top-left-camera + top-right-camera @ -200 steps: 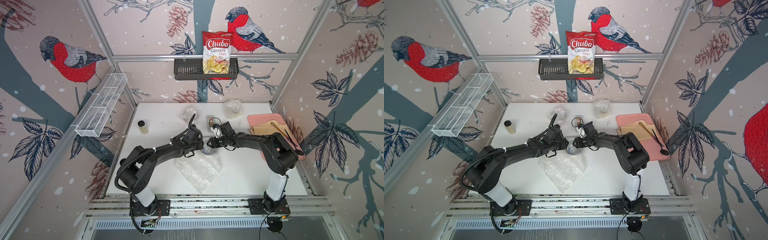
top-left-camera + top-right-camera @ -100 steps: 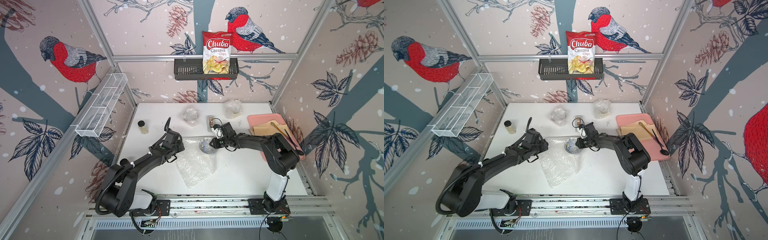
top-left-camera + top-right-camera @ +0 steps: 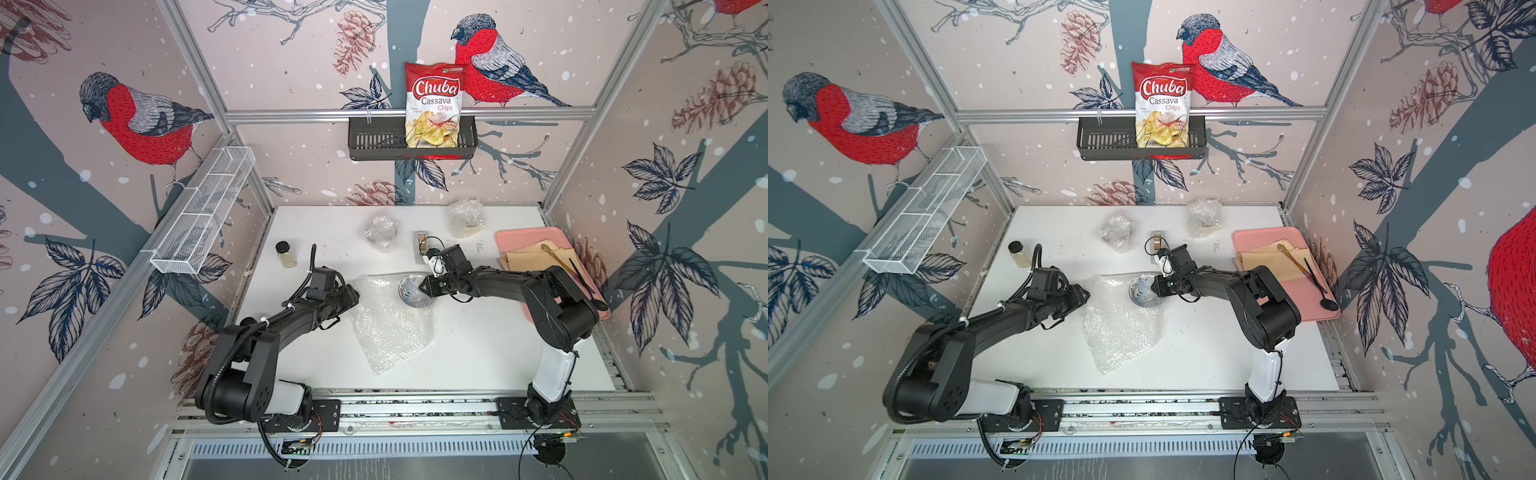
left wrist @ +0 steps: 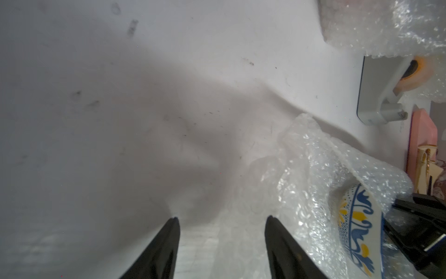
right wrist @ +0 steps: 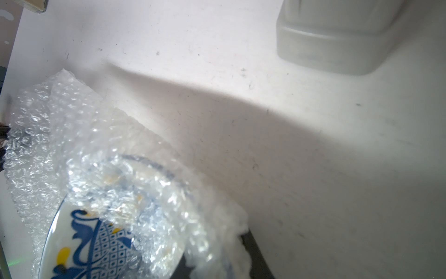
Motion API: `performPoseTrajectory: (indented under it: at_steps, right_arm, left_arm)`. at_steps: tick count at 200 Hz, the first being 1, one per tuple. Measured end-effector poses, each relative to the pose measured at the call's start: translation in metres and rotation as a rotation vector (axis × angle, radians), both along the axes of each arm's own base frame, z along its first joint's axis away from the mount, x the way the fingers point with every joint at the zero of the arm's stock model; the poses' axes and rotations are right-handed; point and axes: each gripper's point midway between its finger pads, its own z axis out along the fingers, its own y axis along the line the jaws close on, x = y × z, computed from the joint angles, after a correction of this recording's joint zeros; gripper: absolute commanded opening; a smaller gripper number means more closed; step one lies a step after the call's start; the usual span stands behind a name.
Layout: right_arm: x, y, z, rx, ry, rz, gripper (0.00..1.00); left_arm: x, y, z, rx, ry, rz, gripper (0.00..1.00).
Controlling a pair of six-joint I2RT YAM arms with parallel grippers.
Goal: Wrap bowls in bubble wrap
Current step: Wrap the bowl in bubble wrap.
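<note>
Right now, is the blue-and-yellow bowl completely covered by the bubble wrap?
No: in the right wrist view the blue-and-yellow bowl shows part of its patterned inside bare, beyond the bubble wrap folded over it.

A: From where is the whole scene taken?
B: In both top views it is seen from high above the near edge, faced down toward the far wall; the white table [image 3: 478, 353] is covered from a distance, almost identically.
A: And the wrist views?
B: Both are set low and close over the table. The left one is aimed rightward past the left gripper [image 4: 222, 218], the right one leftward. The blue-and-yellow bowl [image 4: 357, 229], the bubble wrap [image 5: 60, 145] and the grey tape dispenser [image 4: 376, 84] are shared by all views.
</note>
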Motion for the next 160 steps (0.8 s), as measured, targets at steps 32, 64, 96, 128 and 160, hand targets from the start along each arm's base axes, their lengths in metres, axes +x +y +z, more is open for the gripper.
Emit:
performPoseTrajectory:
  at_steps: [32,64,96,128,160]
  right_arm:
    - [0.0,0.0,0.0,0.001,-0.003,0.0,0.23]
    - [0.0,0.0,0.001,-0.001,-0.006,-0.002,0.23]
    - [0.0,-0.001,0.001,-0.005,-0.012,-0.006,0.23]
    - [0.0,-0.002,0.001,-0.003,-0.016,-0.007,0.23]
    - [-0.001,-0.001,0.001,-0.002,-0.018,-0.004,0.23]
  left_arm:
    - [0.016,-0.019,0.02,-0.053,-0.072,-0.049,0.25]
    - [0.021,-0.047,0.051,-0.072,-0.158,-0.123,0.05]
    - [0.016,-0.076,0.073,-0.117,-0.217,-0.198,0.0]
    - [0.003,-0.112,0.098,-0.215,-0.271,-0.283,0.0]
    - [-0.011,-0.162,0.113,-0.363,-0.282,-0.421,0.0]
